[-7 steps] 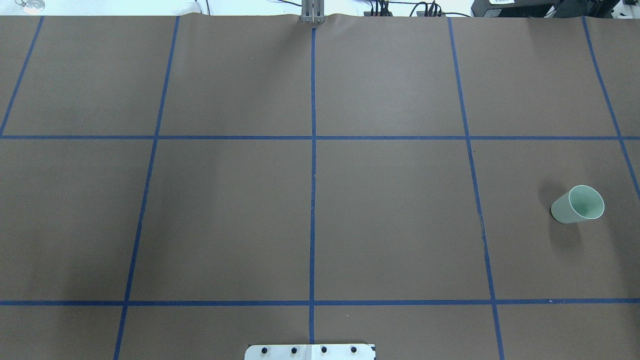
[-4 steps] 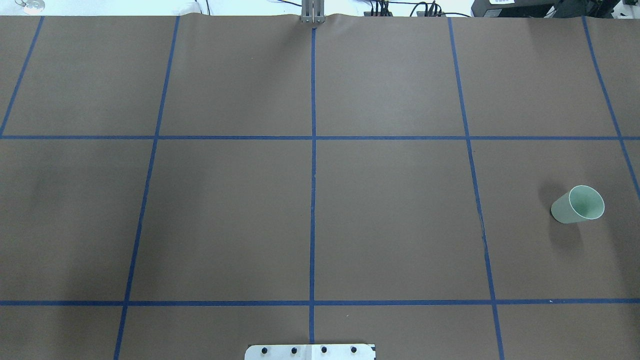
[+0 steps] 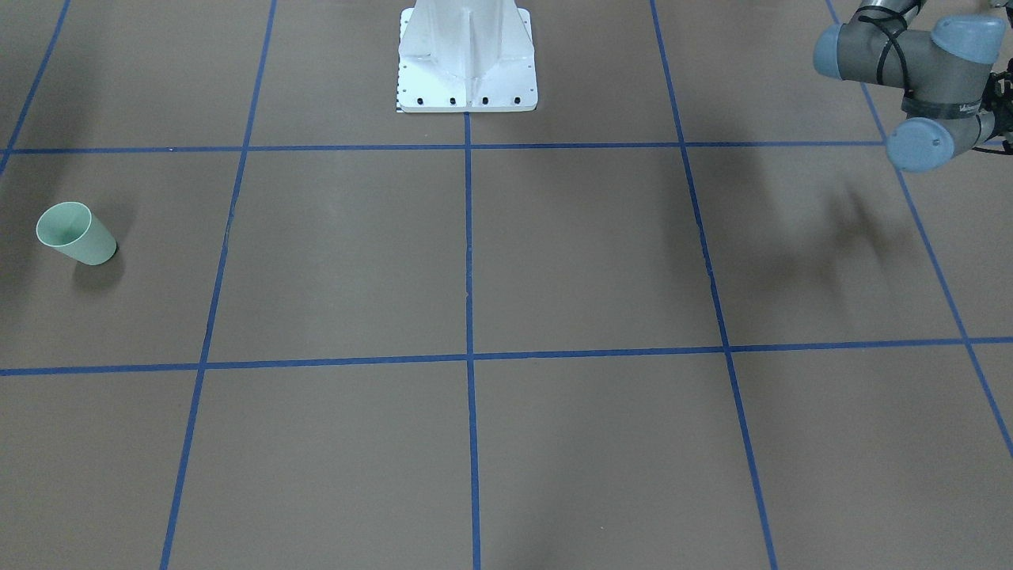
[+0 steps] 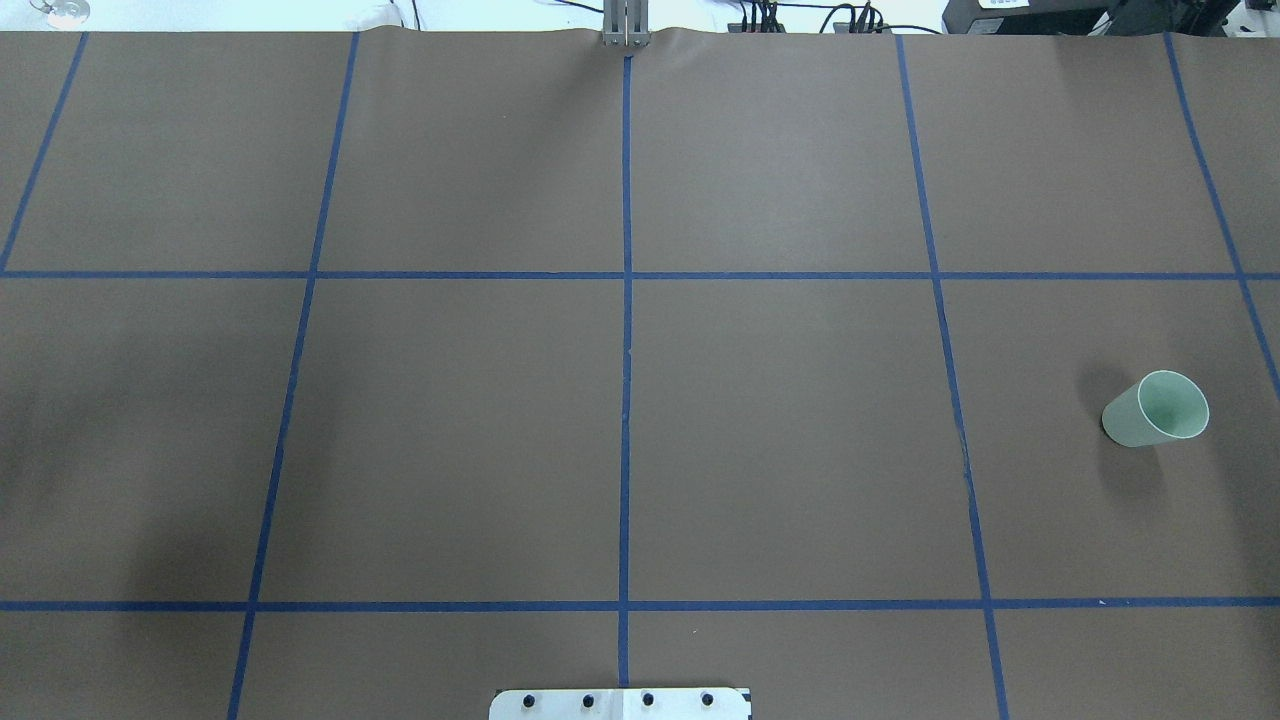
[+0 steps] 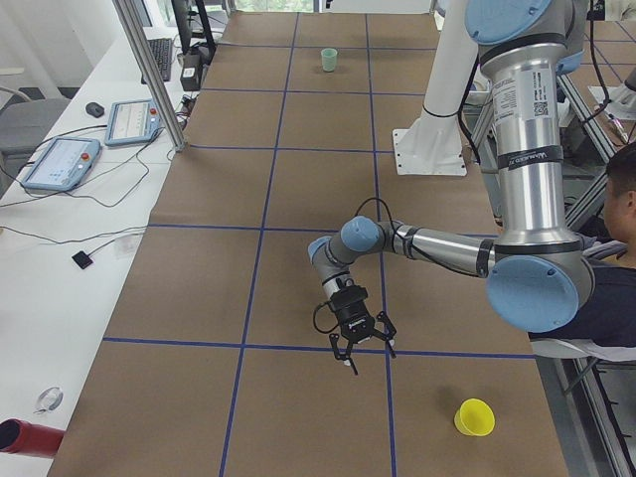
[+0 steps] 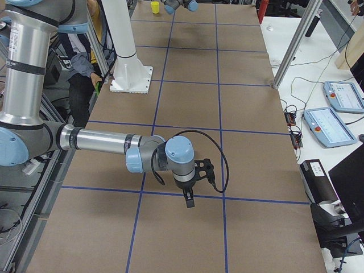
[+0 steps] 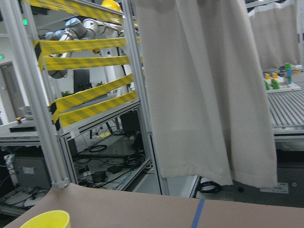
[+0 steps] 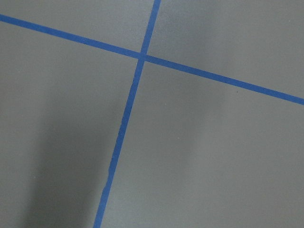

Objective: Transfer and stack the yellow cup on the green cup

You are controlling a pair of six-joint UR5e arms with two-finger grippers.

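The yellow cup [image 5: 474, 417] stands mouth up near the table's left end; its rim shows at the bottom left of the left wrist view [image 7: 45, 219]. The green cup [image 4: 1155, 408] stands mouth up at the table's right side, also in the front view [image 3: 75, 233]. My left gripper [image 5: 363, 358] hangs over the table a short way from the yellow cup, not touching it. My right gripper [image 6: 189, 202] points down over bare table near a tape crossing. Both grippers are open.
The white robot pedestal [image 3: 467, 59] stands at the table's near-robot edge. A seated person [image 5: 611, 199] is beside the robot. Control tablets [image 5: 60, 159] lie on a white bench along the far edge, behind an aluminium post [image 5: 149, 70]. Blue tape lines [image 4: 626, 400] grid the brown table.
The green cup has not moved. A soft shadow on the left side of the table has shifted and darkened slightly.
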